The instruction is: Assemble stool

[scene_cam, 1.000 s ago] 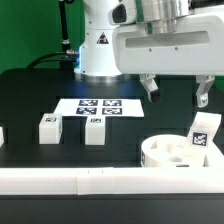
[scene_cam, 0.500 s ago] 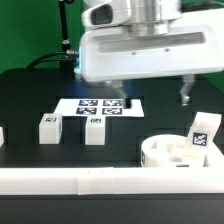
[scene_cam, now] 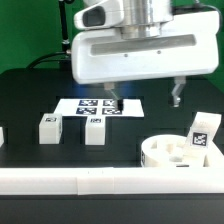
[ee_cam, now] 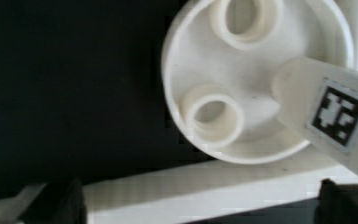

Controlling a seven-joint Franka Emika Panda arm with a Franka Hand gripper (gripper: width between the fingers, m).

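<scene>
My tool point(scene_cam: 147, 97) hangs empty above the seat point(scene_cam: 155, 152) on the worktop point(scene_cam: 30, 100), fingers point(scene_cam: 177, 95) wide apart. One leg point(scene_cam: 203, 135) stands on the seat. If I descend carelessly, a finger could knock it loose.

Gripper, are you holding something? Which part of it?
Nothing is held. The gripper hangs open in the air, its fingers apart with nothing between them. The seat lies lower down, not touched by it.

Bright even light overexposes white parts; wrist view soft, low-resolution.

White boxy arm point(scene_cam: 140, 55) (dark-tipped pincer point(scene_cam: 147, 98))
</scene>
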